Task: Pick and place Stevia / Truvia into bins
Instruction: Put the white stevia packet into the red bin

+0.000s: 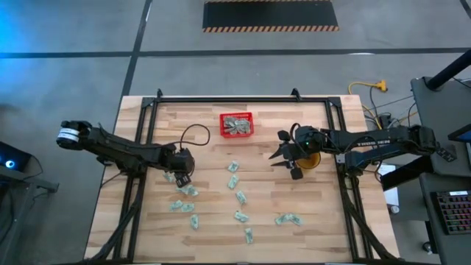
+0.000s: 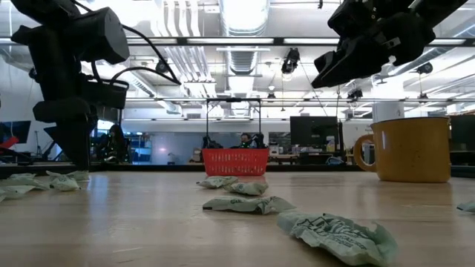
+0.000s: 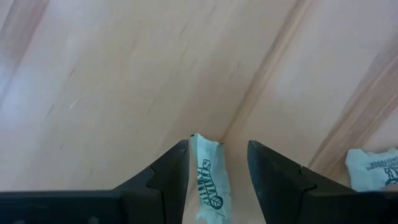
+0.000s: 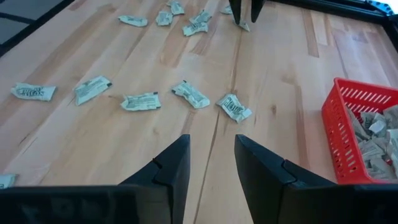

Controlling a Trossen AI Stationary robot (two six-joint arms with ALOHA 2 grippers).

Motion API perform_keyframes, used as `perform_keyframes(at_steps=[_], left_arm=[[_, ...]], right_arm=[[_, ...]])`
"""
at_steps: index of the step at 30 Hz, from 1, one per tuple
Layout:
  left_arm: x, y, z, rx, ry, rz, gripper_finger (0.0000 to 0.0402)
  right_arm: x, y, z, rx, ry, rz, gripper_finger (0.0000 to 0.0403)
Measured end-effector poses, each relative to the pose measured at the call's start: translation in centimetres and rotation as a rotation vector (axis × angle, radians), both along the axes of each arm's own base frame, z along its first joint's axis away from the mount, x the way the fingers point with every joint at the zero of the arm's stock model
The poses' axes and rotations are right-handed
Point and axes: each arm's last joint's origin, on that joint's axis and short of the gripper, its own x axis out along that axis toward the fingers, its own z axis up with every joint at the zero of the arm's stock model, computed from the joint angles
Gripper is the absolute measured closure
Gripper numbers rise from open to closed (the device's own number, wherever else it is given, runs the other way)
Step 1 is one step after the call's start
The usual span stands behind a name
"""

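In the high view the red basket sits at the upper middle of the wooden counter, already partly filled with pale sachets. Loose Stevia sachets lie scattered down the centre of the frame, with a cluster at lower left and a pair at lower right.

The left gripper is down at the counter, left of centre, at the top of the lower-left cluster. Its wrist view shows the 2 dark fingers parted and straddling 1 sachet that lies flat between them on the wood; whether they touch it cannot be told. Another sachet lies at the right edge of that frame.

The right gripper is held above the counter, right of centre, its fingers spread with nothing between them. Just beside it stands a yellow mug, which the low view shows at the right of the frame, with the basket in the middle distance and crumpled sachets in the foreground.
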Motion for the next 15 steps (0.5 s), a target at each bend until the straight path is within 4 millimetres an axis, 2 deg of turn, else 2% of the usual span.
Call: perform_keyframes(at_steps=[15], left_arm=[[-0.3, 0.0, -1.8, 0.01, 0.086, -0.001, 0.0256]], right_arm=[[0.0, 0.0, 0.0, -0.001, -0.001, 0.001, 0.0304]])
